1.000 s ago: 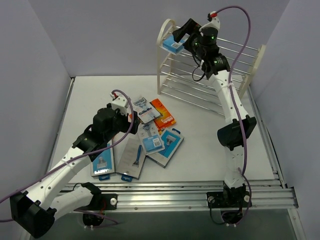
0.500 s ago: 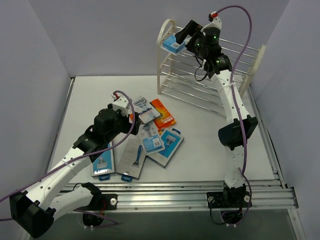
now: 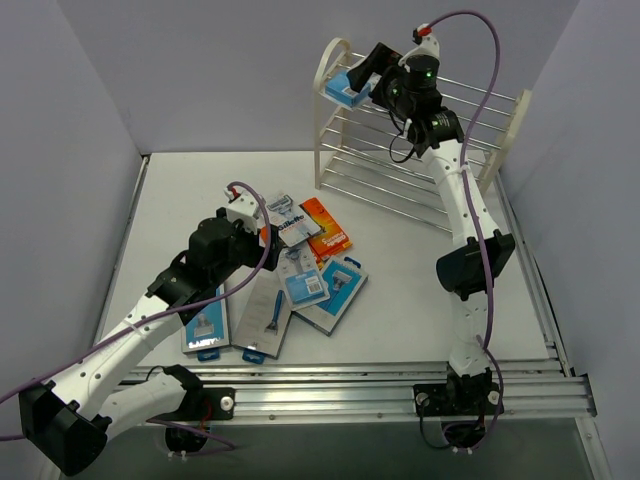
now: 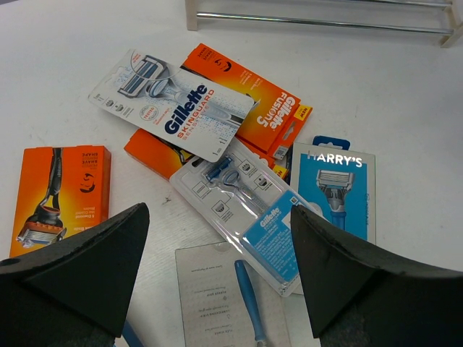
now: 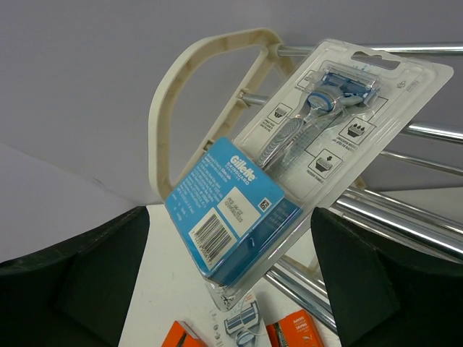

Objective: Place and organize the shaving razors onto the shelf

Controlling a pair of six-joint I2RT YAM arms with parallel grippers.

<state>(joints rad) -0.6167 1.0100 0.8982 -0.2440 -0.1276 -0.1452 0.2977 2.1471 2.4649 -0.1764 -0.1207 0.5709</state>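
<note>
Top external view, with both wrist views. Your right gripper [image 3: 366, 66] hung at the left end of the top tier of the shelf [image 3: 321, 130], its jaws spread wide. The blue-carded Gillette pack [image 5: 239, 210] lay between them but appeared to touch neither. It rested tilted on the wire rods, just beside the arched end frame [image 5: 168, 116], and its barcode corner seemed to overhang the front rod. You risked losing it in two ways. A finger brushing that corner on the way out would have tipped the pack off the tier. The gaps between the thin rods could also have let a slanted flat card slide down or through. Your left gripper [image 4: 218, 217], likewise spread and holding nothing, hovered over the heap on the table [image 4: 405, 94]. There a white SkinGuard pack [image 4: 173, 108] lay across an orange box [image 4: 268, 108], and a clear blister pack [image 4: 246, 210] overlapped that box's lower edge. A Harry's pack [image 4: 336, 191] sat just beside the blister pack, and a second orange box [image 4: 61, 188] lay apart at the left. Closing here risked pinching two overlapping packs at once. It could equally have pushed a flat card along the smooth surface instead of lifting it, dragging its neighbours with it.
</note>
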